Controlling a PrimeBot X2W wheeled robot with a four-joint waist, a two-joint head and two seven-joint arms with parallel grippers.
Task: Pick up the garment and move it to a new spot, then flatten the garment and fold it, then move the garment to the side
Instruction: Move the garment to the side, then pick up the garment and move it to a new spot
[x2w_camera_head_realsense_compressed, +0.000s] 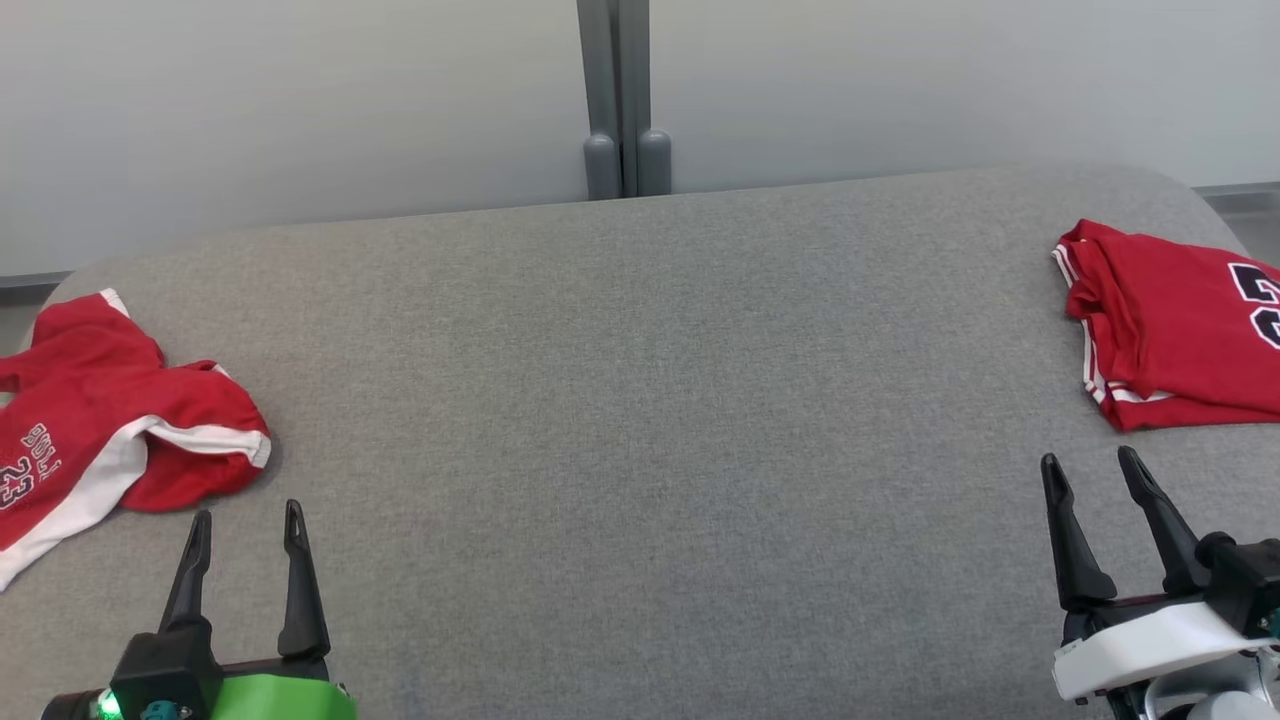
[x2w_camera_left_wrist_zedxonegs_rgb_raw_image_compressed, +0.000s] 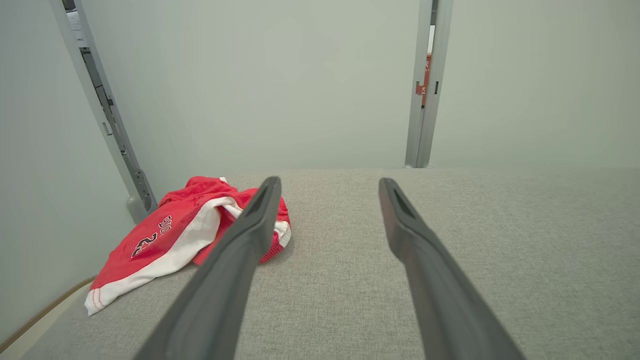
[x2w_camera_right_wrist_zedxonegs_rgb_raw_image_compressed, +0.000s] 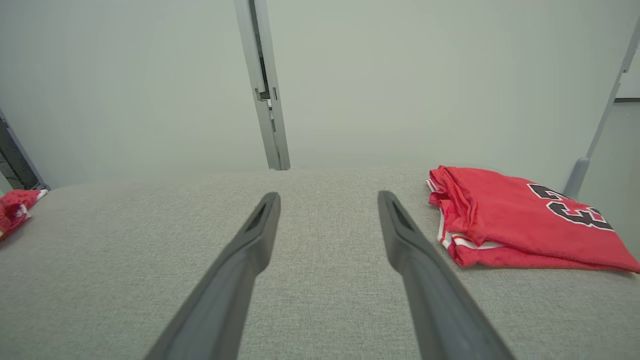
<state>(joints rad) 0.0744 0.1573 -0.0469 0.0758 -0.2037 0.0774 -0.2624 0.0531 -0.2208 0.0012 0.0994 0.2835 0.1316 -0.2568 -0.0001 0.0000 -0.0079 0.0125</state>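
Hovering — left gripper (x2w_camera_head_realsense_compressed: 247, 510) spread wide, empty | right gripper (x2w_camera_head_realsense_compressed: 1088, 456) likewise | crumpled garment (x2w_camera_head_realsense_compressed: 100, 420) left | folded jersey (x2w_camera_head_realsense_compressed: 1180, 330) right

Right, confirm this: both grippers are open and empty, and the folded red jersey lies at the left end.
Not quite. The head view shows the folded red jersey at the right end. The left gripper and right gripper are open and empty, as stated.

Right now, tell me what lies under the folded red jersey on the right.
The folded jersey rests on the grey cushion. Its own layers cover anything else beneath.
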